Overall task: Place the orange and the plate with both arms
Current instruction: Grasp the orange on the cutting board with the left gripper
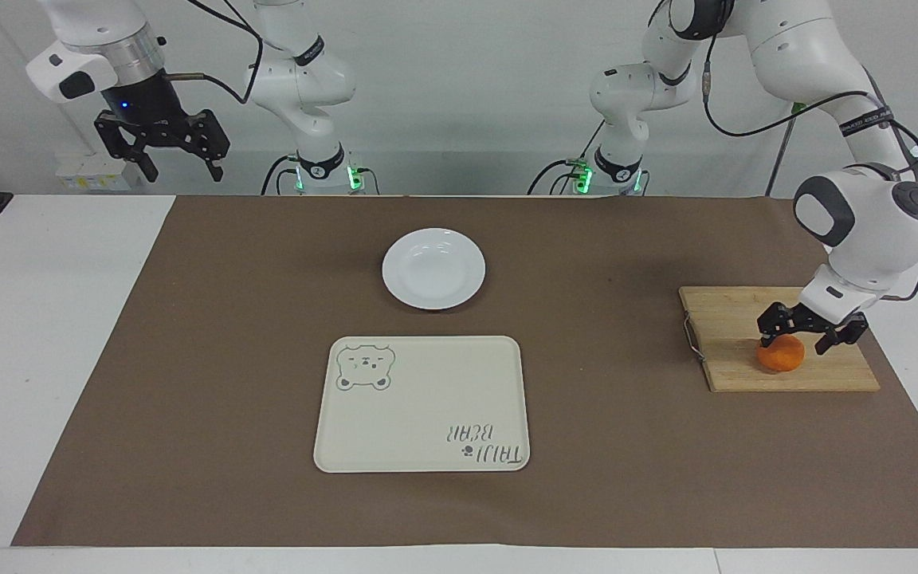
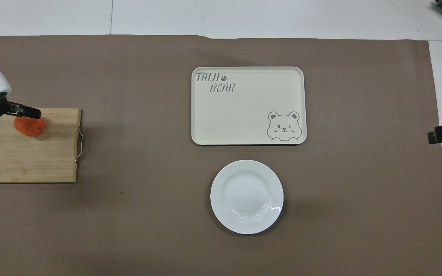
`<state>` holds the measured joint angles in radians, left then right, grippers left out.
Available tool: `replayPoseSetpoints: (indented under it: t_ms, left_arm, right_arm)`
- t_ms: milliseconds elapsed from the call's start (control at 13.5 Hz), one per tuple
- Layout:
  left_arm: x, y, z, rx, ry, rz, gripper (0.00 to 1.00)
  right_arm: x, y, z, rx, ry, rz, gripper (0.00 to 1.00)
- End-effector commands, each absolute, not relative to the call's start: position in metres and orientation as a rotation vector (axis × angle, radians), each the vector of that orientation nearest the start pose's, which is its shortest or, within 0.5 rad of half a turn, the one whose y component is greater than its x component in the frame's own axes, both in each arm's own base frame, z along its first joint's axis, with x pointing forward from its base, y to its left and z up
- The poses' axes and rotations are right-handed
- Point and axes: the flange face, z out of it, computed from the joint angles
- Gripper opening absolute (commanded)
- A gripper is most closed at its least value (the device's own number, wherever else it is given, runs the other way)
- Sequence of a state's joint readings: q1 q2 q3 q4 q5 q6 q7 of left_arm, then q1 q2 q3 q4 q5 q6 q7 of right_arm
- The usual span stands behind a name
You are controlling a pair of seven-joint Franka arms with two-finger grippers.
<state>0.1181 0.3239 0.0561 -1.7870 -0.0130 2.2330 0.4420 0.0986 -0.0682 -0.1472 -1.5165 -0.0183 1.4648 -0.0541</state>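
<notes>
Right gripper [image 1: 180, 163]: parked way up off the table at the right arm's end, over the bare white tabletop by the edge of the brown mat [image 1: 268, 494]. Fingers spread apart, nothing between them. That arm is just waiting. In the overhead view only a black bit of it pokes in at the edge.

Plate [image 1: 433, 269]: white, round, glossy, sitting flat on the mat around the middle of the table, on the side closer to the robots. Nothing on it, neither gripper anywhere near it.

Tray [image 1: 423, 414]: cream rectangle with a bear drawing and "TAIJI BEAR" lettering, just beside the plate and farther from the robots. They're close but not touching.

Cutting board [image 1: 734, 307]: wooden, with a metal handle on the edge facing the tray, at the left arm's end of the table, well apart from the plate and tray.

Orange [image 1: 780, 356]: on the board, on the part farther from the robots.

Left gripper [image 1: 800, 341]: just above the orange, fingers wide apart. Top of the orange sits below them. The finger on the board's outer side isn't touching the skin. Can't tell whether the other one, nearer the board's handle, is actually touching it.
</notes>
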Motion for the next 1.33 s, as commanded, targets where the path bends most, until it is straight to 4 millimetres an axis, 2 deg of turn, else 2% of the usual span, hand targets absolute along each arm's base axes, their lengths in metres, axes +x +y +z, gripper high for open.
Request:
replayPoseSetpoints:
  t_ms: [0, 148, 295, 443, 665, 738, 812, 886, 1034, 1255]
  left_arm:
    - [0.645, 0.127, 0.369, -3.044, 0.445, -0.220, 1.00]
    - [0.642, 0.128, 0.362, -3.047, 0.445, -0.207, 1.00]
    - [0.633, 0.125, 0.343, -3.058, 0.446, -0.172, 1.00]
    - [0.623, 0.120, 0.332, -3.057, 0.443, -0.186, 1.00]
    - [0.621, 0.121, 0.330, -3.058, 0.441, -0.184, 1.00]
    - [0.622, 0.121, 0.331, -3.059, 0.429, -0.186, 0.84]
    - [0.623, 0.120, 0.332, -3.071, 0.384, -0.190, 0.14]
    - [0.625, 0.116, 0.334, -3.082, 0.332, -0.203, 0.00]
    - [0.628, 0.108, 0.343, -3.082, 0.340, -0.224, 0.00]
    - [0.629, 0.092, 0.373, -3.071, 0.372, -0.271, 0.00]
  right_arm:
    - [0.517, -0.033, 0.678, -3.155, -0.032, -0.012, 1.00]
    - [0.517, -0.034, 0.678, -3.155, -0.030, -0.012, 1.00]
    - [0.517, -0.034, 0.678, -3.155, -0.030, -0.012, 1.00]
    - [0.517, -0.034, 0.678, -3.155, -0.030, -0.012, 1.00]
    - [0.517, -0.034, 0.678, -3.155, -0.030, -0.012, 1.00]
    - [0.517, -0.034, 0.677, -3.155, -0.030, -0.009, 1.00]
    - [0.517, -0.034, 0.678, -3.155, -0.030, -0.012, 1.00]
    - [0.517, -0.034, 0.677, -3.155, -0.030, -0.009, 1.00]
    - [0.517, -0.034, 0.678, -3.155, -0.030, -0.012, 1.00]
    - [0.517, -0.034, 0.678, -3.155, -0.030, -0.012, 1.00]
